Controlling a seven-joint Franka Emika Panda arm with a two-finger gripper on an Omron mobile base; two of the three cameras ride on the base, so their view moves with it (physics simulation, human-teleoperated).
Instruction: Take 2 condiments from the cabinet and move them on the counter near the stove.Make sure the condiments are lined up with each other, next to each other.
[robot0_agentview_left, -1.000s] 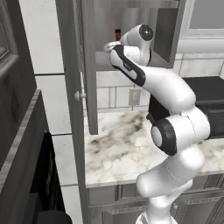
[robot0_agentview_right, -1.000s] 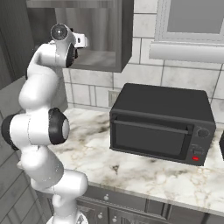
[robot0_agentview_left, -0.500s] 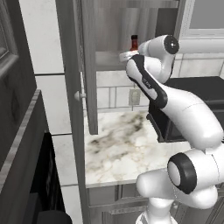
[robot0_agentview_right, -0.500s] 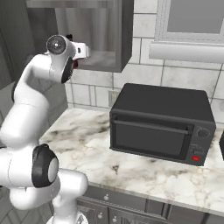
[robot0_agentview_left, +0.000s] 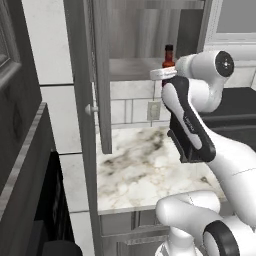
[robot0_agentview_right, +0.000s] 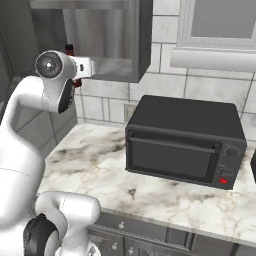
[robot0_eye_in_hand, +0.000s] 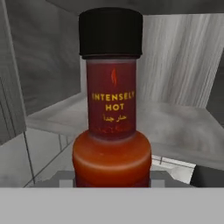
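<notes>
A red hot-sauce bottle (robot0_eye_in_hand: 111, 118) with a black cap fills the middle of the hand view, standing upright between my fingers. My gripper (robot0_eye_in_hand: 112, 180) is shut on its bulbous base. From the left base view the bottle (robot0_agentview_left: 169, 56) pokes up above my hand (robot0_agentview_left: 164, 74), just in front of the grey wall cabinet's shelf (robot0_agentview_left: 130, 67). From the right, its cap (robot0_agentview_right: 69, 49) peeks over the wrist. The cabinet door (robot0_agentview_left: 97, 75) hangs open to the left. Below lies the white marble counter (robot0_agentview_left: 135, 165). The squat dark bottle and the stove are out of view.
A black toaster oven (robot0_agentview_right: 185, 145) sits on the counter (robot0_agentview_right: 100, 170) to the right of the arm. The open door's edge and knob (robot0_agentview_left: 90, 108) stand to the left of my arm. A tiled wall with an outlet (robot0_agentview_left: 153, 110) backs the counter.
The hand has drawn back rightward out of the cabinet, and the red bottle has come along with it from deeper on the shelf.
</notes>
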